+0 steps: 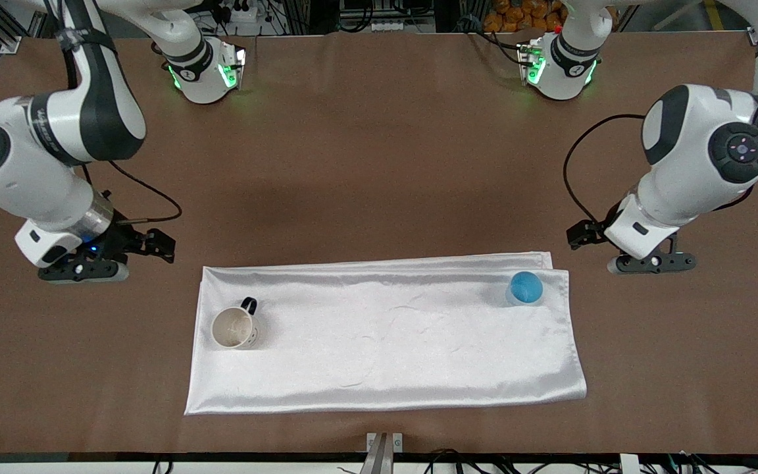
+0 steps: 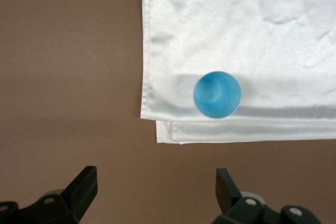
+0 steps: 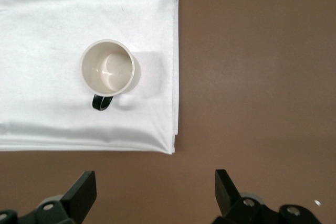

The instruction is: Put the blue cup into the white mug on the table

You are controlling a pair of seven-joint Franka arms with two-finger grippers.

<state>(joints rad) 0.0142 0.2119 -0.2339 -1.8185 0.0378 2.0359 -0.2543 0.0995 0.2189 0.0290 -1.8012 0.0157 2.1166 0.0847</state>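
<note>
The blue cup stands upright on the white cloth at the left arm's end; it also shows in the left wrist view. The white mug with its black handle stands upright on the cloth at the right arm's end, and shows in the right wrist view. My left gripper hangs open and empty over the bare brown table beside the cloth's corner near the cup; its own view shows it too. My right gripper hangs open and empty over bare table beside the mug's end of the cloth.
The white satin cloth lies folded flat across the middle of the table, nearer the front camera. The arms' bases stand at the table's back edge. A small metal bracket sits at the front edge.
</note>
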